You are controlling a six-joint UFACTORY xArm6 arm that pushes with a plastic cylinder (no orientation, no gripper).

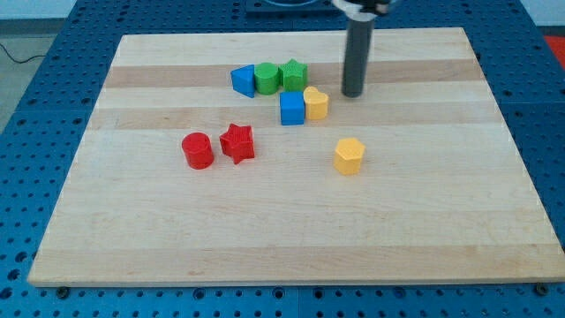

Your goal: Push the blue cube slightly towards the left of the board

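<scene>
Blue cube [292, 109] sits mid-board, touching the yellow block [316, 103] at its 3 o'clock. My tip [353, 94], bare rod with nothing to clasp, stands beyond. I judge pushing through yellow toward 9 o'clock works, gently.

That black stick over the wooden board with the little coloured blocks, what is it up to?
It is a robot arm's pushing rod. My tip rests on the board just right of the yellow heart-shaped block, which sits against the blue cube. The job is to nudge that cube a little to the view's left, and the tip touches neither block at this moment. Other blocks sit nearby, none being handled.
</scene>
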